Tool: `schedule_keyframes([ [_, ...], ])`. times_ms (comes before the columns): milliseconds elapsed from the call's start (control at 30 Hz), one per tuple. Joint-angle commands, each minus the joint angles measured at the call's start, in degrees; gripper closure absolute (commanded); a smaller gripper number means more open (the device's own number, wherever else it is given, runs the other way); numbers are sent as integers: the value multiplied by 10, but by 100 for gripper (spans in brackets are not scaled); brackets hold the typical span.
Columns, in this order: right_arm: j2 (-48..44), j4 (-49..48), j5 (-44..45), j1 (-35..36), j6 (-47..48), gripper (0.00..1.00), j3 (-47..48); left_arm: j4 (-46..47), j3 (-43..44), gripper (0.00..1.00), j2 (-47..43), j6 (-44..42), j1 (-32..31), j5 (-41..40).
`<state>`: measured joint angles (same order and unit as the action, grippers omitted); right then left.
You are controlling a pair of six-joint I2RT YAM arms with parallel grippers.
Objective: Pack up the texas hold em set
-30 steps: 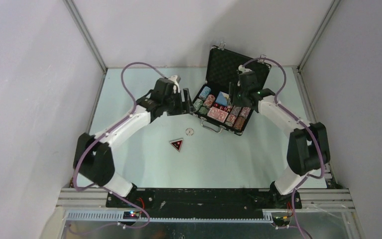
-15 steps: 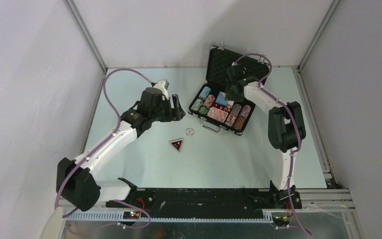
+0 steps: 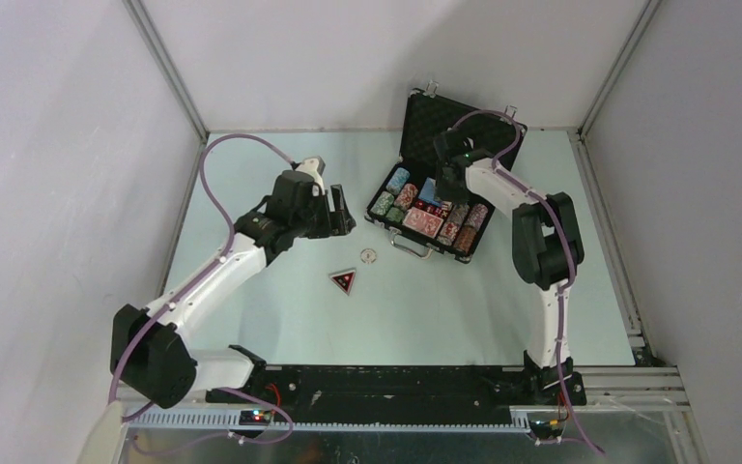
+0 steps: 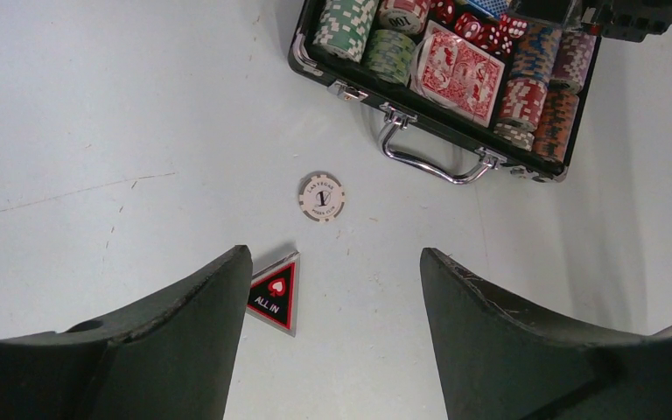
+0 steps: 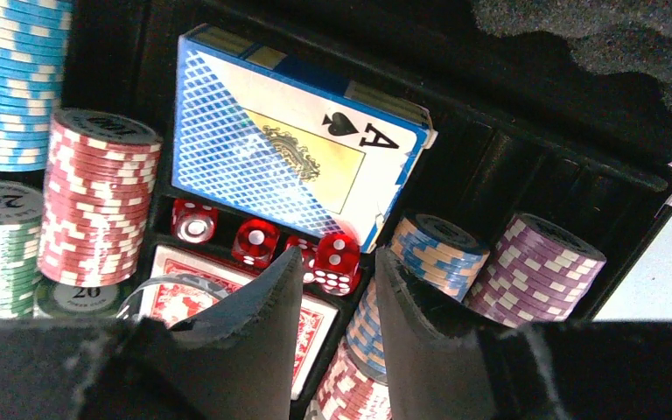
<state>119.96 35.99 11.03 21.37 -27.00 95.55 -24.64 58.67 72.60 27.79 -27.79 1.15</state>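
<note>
Top external: briefcase open at far side of table, right gripper over its tray.
Left wrist: left gripper wide, empty; white button and black triangle loose on the table below.
Right wrist: jaws narrow, empty, above red dice.

Pale mint-white table, matte; faint scuffs and hairline scratch in left wrist view. Plain light-grey enclosure: back wall, left wall, right wall. Silver aluminium posts slant up from far corners. Black base plate along near edge, slotted metal rail below it. Light even, shadows soft, likely overhead source.
</note>
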Motion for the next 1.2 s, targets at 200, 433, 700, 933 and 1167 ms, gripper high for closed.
schedule_keyframes([
  [200, 19, 7, 13, 1, -16, 65, 12, 5, 14, 24, 3, -11, 11, -9],
  [433, 16, 2, 2, 1, -15, 74, 15, 12, 0, 24, -3, 0, 13, -9],
  [700, -26, -43, -41, 4, -28, 78, -3, 15, -2, 25, -1, 6, 13, -7],
  [933, -21, -79, -98, 8, -48, 79, -5, 9, -1, 25, -2, 9, 13, -4],
  [1167, -2, -92, -125, 17, -58, 79, -2, 0, 1, 25, -2, 7, 13, -3],
])
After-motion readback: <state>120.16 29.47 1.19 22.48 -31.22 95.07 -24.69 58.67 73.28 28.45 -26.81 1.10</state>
